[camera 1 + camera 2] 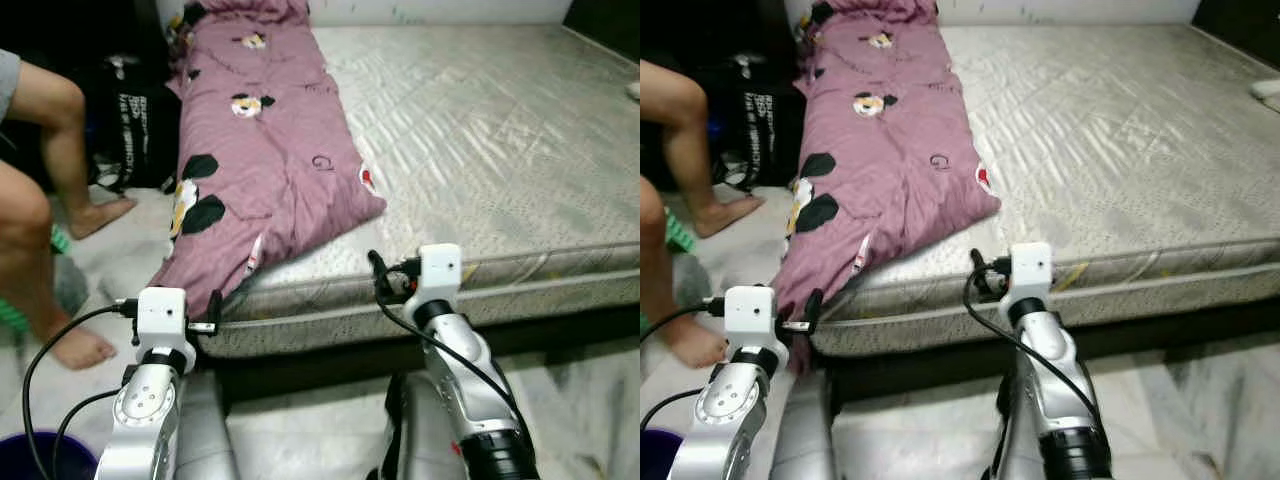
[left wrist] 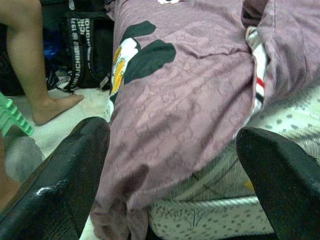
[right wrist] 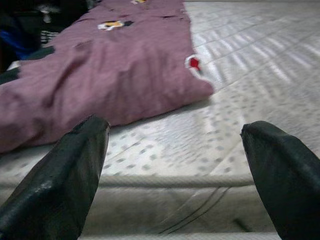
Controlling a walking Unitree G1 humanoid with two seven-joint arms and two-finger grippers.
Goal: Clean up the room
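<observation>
**A:** You are facing the bed (image 1: 520, 150), a bare grey quilted mattress low on the floor. Where is the thing you need to tidy?

**B:** Look at the purple blanket (image 1: 265, 150) with its cartoon mouse print. It lies in a long strip along the bed's left side, and its near end spills over the bed's front left corner toward the floor.

**A:** And your left gripper (image 2: 170, 165)?

**B:** You have it right at that corner of the bed, its fingers (image 2: 65, 175) spread wide apart, with the hanging fold of blanket between them. Nothing is gripped.

**A:** The right gripper (image 3: 175, 160)?

**B:** You hold it at the bed's front edge, to the right of the blanket's end. Its fingers (image 3: 60, 175) are also spread wide and hold nothing; the mattress edge lies just ahead of them.

**A:** Anything else near the bed?

**B:** A person's bare legs (image 1: 45, 200) stand on the floor left of the bed, with a black bag (image 1: 135, 125) beside the bed's left side behind them.
</observation>
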